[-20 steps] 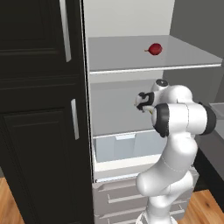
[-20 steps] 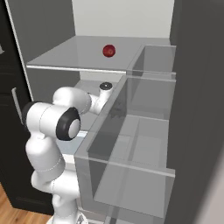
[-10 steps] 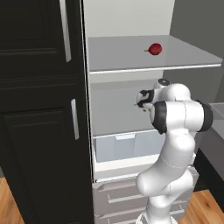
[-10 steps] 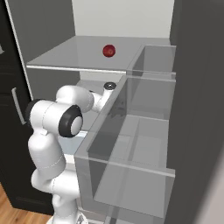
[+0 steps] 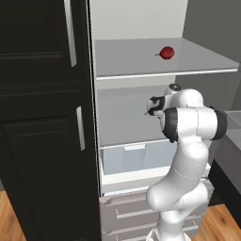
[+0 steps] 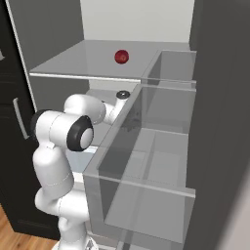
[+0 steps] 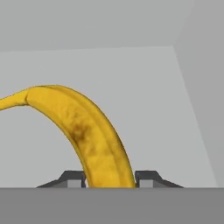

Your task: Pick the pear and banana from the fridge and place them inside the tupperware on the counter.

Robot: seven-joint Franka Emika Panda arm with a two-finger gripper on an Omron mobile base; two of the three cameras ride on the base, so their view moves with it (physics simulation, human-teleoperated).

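Pincer (image 7: 109, 181) was clenched on the banana (image 7: 83, 131), which rose between its fingertips inside the fridge (image 5: 141, 117), below the glass shelf (image 5: 197, 61) carrying the pear (image 5: 166, 52) around the middle of its depth.

Kitchen: open fridge (image 5: 141, 89), black panelled cabinets (image 5: 42, 117), wood floor (image 5: 9, 216).

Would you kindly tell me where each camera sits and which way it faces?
Left base view: behind the arm's left, facing the fridge; white arm at lower right.
Right base view: behind the arm's right, facing the fridge; arm at lower left.
Hand view: on the hand, looking along the pincer, whose tips flank the banana.
Both base views share the pear on the upper shelf.
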